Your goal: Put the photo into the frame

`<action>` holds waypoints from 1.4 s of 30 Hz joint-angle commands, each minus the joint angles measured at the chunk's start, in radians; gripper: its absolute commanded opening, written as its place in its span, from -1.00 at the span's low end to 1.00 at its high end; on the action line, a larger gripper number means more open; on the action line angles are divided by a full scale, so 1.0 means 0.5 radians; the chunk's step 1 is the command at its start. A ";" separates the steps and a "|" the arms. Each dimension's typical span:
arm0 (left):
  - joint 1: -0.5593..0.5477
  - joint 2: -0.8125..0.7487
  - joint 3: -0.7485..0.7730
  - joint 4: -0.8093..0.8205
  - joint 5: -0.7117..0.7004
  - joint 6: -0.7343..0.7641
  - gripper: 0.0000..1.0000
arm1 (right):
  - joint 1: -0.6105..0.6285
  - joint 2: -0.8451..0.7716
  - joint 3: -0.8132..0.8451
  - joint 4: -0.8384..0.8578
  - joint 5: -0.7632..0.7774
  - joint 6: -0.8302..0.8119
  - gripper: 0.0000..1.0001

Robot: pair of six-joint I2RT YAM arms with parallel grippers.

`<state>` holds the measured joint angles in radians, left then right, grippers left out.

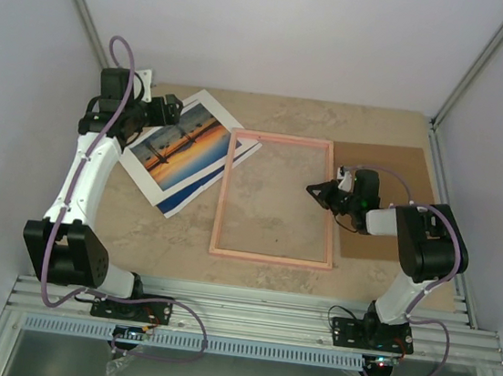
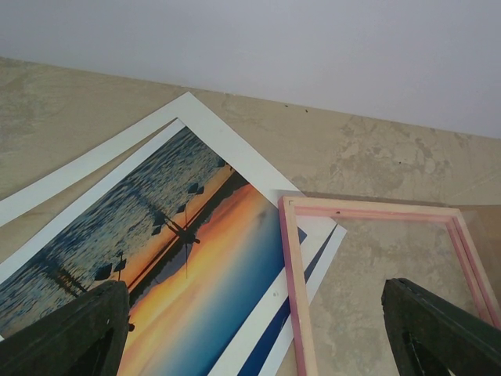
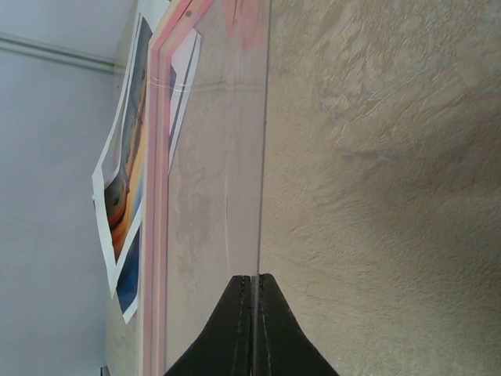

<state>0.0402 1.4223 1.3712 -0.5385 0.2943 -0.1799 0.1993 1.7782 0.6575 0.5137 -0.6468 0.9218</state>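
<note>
The photo (image 1: pixel 182 154), an orange sunset over blue water with a white border, lies at the back left on another white sheet. Its right corner lies under the pink frame (image 1: pixel 270 257). My left gripper (image 1: pixel 185 117) hovers open and empty over the photo's far end. In the left wrist view its fingers (image 2: pixel 78 337) flank the photo (image 2: pixel 180 266) and the frame's corner (image 2: pixel 293 290). My right gripper (image 1: pixel 317 191) is inside the frame's right rail, shut (image 3: pixel 254 283) on the edge of a clear pane (image 3: pixel 227 157) that lies over the frame's opening.
A plain brown cardboard sheet (image 1: pixel 389 191) lies right of the frame, partly under my right arm. White walls enclose the back and sides. A metal rail (image 1: pixel 246 307) runs along the near edge.
</note>
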 commanded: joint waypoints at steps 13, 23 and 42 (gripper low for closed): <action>0.017 0.015 -0.011 0.057 0.033 0.004 0.80 | -0.012 0.087 0.097 0.038 -0.023 -0.127 -0.99; 0.015 0.023 -0.009 0.058 0.037 -0.001 0.80 | -0.012 0.101 0.102 -0.053 0.006 -0.161 -0.99; 0.016 0.033 -0.005 0.062 0.035 0.001 0.80 | -0.045 0.038 0.166 -0.250 0.073 -0.303 -0.99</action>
<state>0.0402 1.4334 1.3712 -0.5381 0.2947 -0.1799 0.1852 1.8206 0.7143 0.4107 -0.6308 0.8062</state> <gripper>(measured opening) 0.901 0.024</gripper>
